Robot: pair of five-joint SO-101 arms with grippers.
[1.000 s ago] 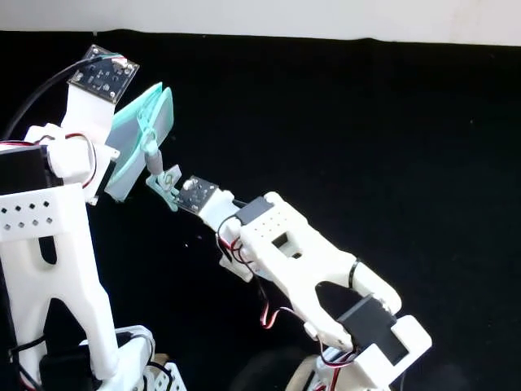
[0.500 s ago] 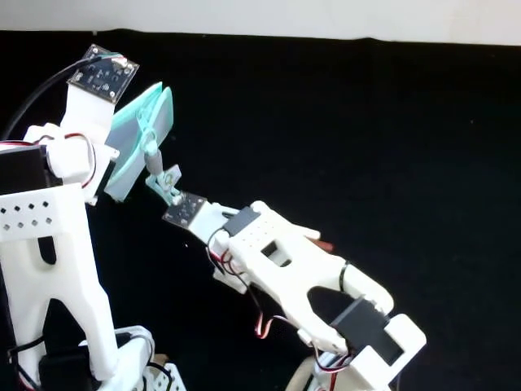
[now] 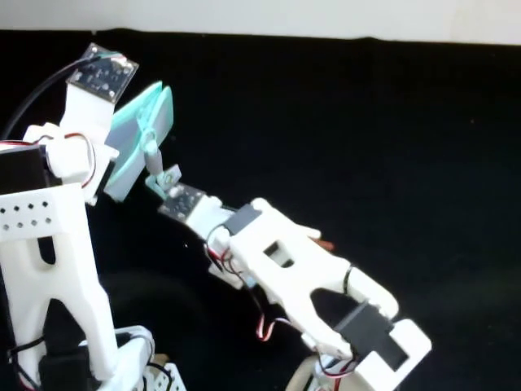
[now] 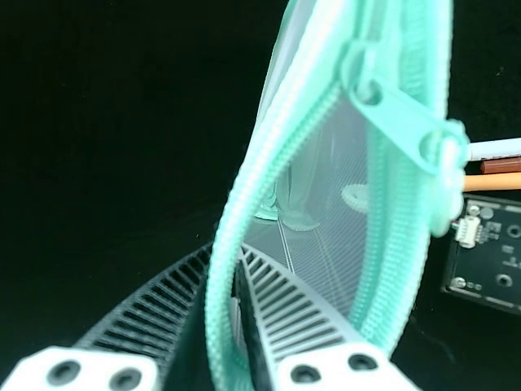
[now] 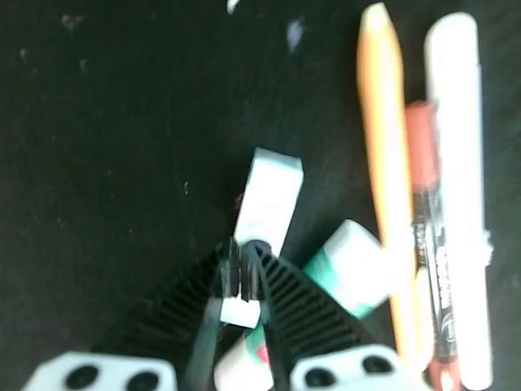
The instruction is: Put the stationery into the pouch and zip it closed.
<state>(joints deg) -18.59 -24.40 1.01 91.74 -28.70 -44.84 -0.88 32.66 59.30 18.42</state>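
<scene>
My left gripper [image 4: 238, 261] is shut on the lower edge of the teal mesh pouch [image 4: 326, 204] and holds it up at the left of the table [image 3: 151, 114]. The pouch's zipper is open, and its pull tab [image 4: 399, 110] hangs near the top. My right gripper [image 5: 242, 259] is down at the table below the pouch, shut on the near end of a white eraser [image 5: 270, 195]. Beside it lie a white-and-green glue stick [image 5: 354, 261], an orange pencil [image 5: 381, 147], a red-brown pen [image 5: 423, 236] and a white pen [image 5: 457, 147].
The table is covered in black cloth [image 3: 383, 130]. The right arm [image 3: 277, 252] stretches across the front middle, with its wrist camera board [image 3: 183, 202] just under the pouch. The left arm's white body [image 3: 49, 236] stands at the front left.
The right arm has swung left and dropped lower, so its wrist now sits closer under the pouch. The left arm and pouch have stayed put.
</scene>
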